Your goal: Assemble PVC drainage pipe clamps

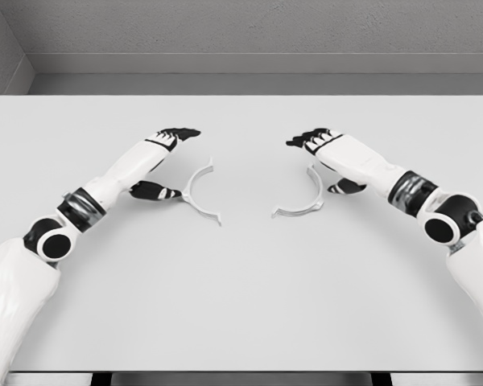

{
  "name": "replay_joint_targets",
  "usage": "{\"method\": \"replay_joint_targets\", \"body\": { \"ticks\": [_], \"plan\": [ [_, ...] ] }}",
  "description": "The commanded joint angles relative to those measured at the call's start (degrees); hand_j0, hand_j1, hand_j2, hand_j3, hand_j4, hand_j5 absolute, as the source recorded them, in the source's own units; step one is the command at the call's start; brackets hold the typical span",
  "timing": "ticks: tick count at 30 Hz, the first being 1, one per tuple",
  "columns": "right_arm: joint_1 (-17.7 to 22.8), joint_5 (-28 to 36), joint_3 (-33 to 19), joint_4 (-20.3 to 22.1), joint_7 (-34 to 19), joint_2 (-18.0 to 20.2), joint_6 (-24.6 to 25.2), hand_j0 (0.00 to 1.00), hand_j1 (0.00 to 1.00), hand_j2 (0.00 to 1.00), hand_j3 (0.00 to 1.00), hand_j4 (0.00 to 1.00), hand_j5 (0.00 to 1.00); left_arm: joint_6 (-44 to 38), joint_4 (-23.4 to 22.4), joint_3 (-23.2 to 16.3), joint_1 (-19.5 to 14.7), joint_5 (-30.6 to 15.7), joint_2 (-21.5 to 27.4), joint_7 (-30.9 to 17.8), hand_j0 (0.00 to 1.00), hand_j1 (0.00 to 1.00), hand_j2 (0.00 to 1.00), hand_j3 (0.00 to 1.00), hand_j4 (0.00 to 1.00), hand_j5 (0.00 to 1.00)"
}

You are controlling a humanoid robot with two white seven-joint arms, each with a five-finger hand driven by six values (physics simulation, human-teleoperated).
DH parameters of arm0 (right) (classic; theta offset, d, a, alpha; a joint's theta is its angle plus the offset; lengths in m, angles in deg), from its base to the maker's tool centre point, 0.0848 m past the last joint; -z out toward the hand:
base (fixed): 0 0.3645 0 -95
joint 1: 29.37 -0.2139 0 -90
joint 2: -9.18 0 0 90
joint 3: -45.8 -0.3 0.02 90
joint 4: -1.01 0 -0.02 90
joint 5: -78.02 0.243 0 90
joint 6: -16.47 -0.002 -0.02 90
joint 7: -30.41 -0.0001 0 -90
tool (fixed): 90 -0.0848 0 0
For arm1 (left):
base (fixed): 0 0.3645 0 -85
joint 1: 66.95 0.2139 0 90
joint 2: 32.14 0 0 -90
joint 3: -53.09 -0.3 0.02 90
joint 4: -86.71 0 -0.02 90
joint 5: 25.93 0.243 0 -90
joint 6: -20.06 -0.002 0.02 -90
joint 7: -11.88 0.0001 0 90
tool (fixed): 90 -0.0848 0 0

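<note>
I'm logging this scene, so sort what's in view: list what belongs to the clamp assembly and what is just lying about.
Belongs to the job:
- left clamp half, beside the left hand
- right clamp half, beside the right hand

Just there:
- table, which carries both halves
- nothing else lies on it

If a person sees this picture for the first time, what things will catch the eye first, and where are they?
First come two white half-ring clamp pieces lying apart near the middle of the pale table, the left clamp half and the right clamp half, their open sides facing each other. Next, the two white arms reaching in from both sides: the left hand is beside the left piece and the right hand beside the right one, both with dark fingers.
</note>
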State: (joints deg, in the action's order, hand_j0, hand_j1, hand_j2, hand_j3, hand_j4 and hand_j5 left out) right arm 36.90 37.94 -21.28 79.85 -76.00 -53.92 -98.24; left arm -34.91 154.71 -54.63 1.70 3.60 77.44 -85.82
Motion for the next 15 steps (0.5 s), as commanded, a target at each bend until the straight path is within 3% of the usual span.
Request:
{"method": "replay_joint_targets", "body": {
  "ticks": [1,15],
  "plan": [
    [0.00,-0.08,0.72,-0.97,-0.03,-0.62,0.19,1.00,1.00,1.00,1.00,1.00,1.00,-0.03,0.03,0.32,0.00,-0.53,0.29,0.05,1.00,1.00,1.00,1.00,1.00,1.00],
    [-2.11,-1.14,2.56,-1.32,-0.03,-2.73,2.12,1.00,1.00,1.00,1.00,1.00,1.00,-0.03,-0.49,0.40,-0.53,-0.26,0.82,0.05,1.00,1.00,1.00,1.00,1.00,1.00]
  ]
}}
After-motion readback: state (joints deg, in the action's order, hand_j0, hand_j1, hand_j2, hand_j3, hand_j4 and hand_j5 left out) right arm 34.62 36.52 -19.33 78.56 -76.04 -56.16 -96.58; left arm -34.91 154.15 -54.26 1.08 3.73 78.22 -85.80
